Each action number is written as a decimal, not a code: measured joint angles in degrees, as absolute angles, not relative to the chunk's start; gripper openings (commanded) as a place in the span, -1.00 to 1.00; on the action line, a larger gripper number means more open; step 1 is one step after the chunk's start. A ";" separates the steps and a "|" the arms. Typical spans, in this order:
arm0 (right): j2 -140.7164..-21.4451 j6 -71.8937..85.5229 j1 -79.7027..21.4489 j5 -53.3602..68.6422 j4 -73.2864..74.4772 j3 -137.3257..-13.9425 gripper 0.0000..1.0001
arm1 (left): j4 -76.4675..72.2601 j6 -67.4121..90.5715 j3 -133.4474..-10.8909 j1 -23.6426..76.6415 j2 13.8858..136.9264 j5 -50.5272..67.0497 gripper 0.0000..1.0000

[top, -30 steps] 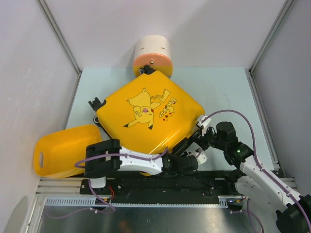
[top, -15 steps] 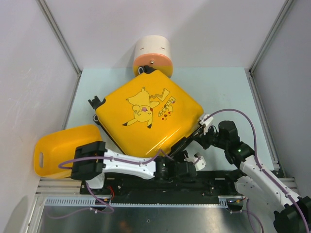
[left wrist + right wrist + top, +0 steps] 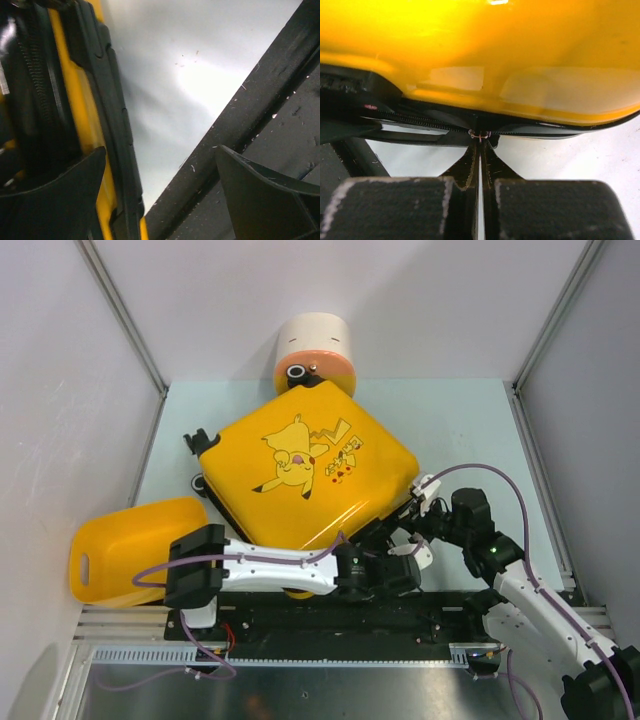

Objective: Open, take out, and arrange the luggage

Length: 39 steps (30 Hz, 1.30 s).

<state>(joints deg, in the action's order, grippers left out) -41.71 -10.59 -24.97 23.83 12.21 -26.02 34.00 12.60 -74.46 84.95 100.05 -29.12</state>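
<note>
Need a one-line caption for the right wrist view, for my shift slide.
Right claw, shut, tips at the black zipper along the edge of the yellow suitcase.

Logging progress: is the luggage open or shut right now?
Shut. The luggage lies flat, printed shell up, its halves meeting along the black zipper; no lining shows. How far the zipper is undone, I cannot tell.
</note>
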 measured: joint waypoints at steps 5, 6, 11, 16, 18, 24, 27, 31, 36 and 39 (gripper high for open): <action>-41.71 -10.59 -24.71 24.03 12.05 -25.93 -1.00 | 32.77 15.00 -74.65 83.02 103.44 -26.46 0.71; -41.74 -10.59 -24.67 24.08 12.08 -25.91 -1.00 | 32.58 15.14 -74.70 82.87 103.57 -26.24 0.69; -41.71 -10.59 -24.12 24.32 12.10 -25.80 -1.00 | 31.18 16.43 -74.24 81.23 103.68 -24.36 0.24; -41.71 -10.59 -23.22 23.70 12.01 -25.61 -1.00 | 29.76 14.02 -72.93 80.25 104.62 -26.70 -0.81; -41.47 -10.74 -23.09 23.27 12.08 -25.61 -1.00 | 29.67 12.71 -72.47 79.64 104.33 -26.83 -0.99; -38.87 -15.99 -22.15 23.35 14.20 -25.56 -1.00 | 23.79 6.42 -67.37 81.67 101.12 -26.50 -0.99; -37.41 -20.73 -19.55 25.04 16.80 -25.56 -1.00 | 20.16 1.30 -62.04 84.86 97.54 -27.29 -1.00; -35.51 -28.71 -9.74 30.61 21.63 -25.58 -1.00 | 19.40 -2.81 -56.77 88.23 92.71 -25.32 -1.00; -38.44 -36.62 4.43 45.54 25.23 -25.61 -1.00 | 16.49 -6.72 -52.99 89.27 89.32 -21.45 -1.00; -43.97 -39.22 9.43 52.62 23.38 -25.74 -1.00 | 15.55 -9.17 -52.03 89.73 88.58 -20.58 -0.99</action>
